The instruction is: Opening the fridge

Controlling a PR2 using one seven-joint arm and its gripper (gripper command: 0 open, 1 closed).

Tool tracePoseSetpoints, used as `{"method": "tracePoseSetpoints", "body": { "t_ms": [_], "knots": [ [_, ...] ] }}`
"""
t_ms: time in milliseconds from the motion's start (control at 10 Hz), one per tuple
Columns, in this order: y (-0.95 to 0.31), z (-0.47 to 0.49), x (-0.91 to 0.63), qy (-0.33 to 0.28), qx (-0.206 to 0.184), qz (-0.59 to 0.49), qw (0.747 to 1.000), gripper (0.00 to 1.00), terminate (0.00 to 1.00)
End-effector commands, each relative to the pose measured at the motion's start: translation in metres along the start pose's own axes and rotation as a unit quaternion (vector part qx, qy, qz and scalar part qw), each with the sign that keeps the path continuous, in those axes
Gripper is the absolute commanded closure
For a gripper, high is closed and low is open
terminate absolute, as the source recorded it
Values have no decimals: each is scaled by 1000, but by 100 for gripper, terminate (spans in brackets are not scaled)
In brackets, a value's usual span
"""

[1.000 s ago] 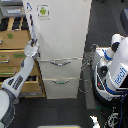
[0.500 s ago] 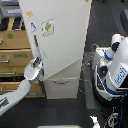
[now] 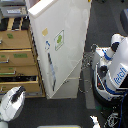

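Observation:
The cream-white fridge point(image 3: 70, 30) stands in the middle of the exterior view. Its large upper door point(image 3: 62, 55), with the green android sticker point(image 3: 59, 39), is swung out at an angle, its bottom edge reaching low toward the floor. A long silver handle point(image 3: 50, 67) runs down the door's left side. A strip of the lower drawers point(image 3: 75, 86) shows under the door. My white arm ends at the bottom left, with my gripper point(image 3: 21, 92) a dark tip well apart from the handle. Its jaws are too small and blurred to read.
A tan wooden drawer cabinet point(image 3: 15, 55) stands at the exterior view's left of the fridge, just behind the open door. A white-and-blue robot body point(image 3: 117, 70) with dark cables point(image 3: 88, 60) stands at the right. Dark floor point(image 3: 55, 112) lies in front.
The upper door has swung outward from nearly shut. My arm, which reached up to the handle, has dropped back to the bottom left, away from the door.

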Motion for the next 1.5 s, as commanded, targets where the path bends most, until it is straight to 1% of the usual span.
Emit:
{"method": "tracePoseSetpoints", "body": {
  "t_ms": [100, 200, 300, 400, 600, 700, 800, 1000, 1200, 1300, 1400, 1500],
  "knots": [
    [-83, 160, -91, 25, -38, -76, 996, 0, 0],
    [14, 59, -70, 78, -44, -15, 996, 0, 0],
    [44, 20, -64, 103, -42, 4, 994, 0, 0],
    [79, -36, -57, 137, -25, 19, 990, 0, 0],
    [124, -110, -48, 170, -25, 47, 984, 0, 0],
    [155, -171, -42, 201, -26, 70, 977, 0, 0],
    [164, -195, -37, 215, -21, 74, 973, 0, 0],
    [176, -282, 15, 258, -28, 64, 964, 0, 0],
    [166, -340, 82, 291, -21, 33, 956, 0, 0],
    [126, -376, 174, 292, -26, 1, 956, 0, 0],
    [98, -378, 209, 287, -32, -19, 957, 0, 0],
    [30, -378, 278, 274, -37, -72, 958, 0, 0]
  ]
}}
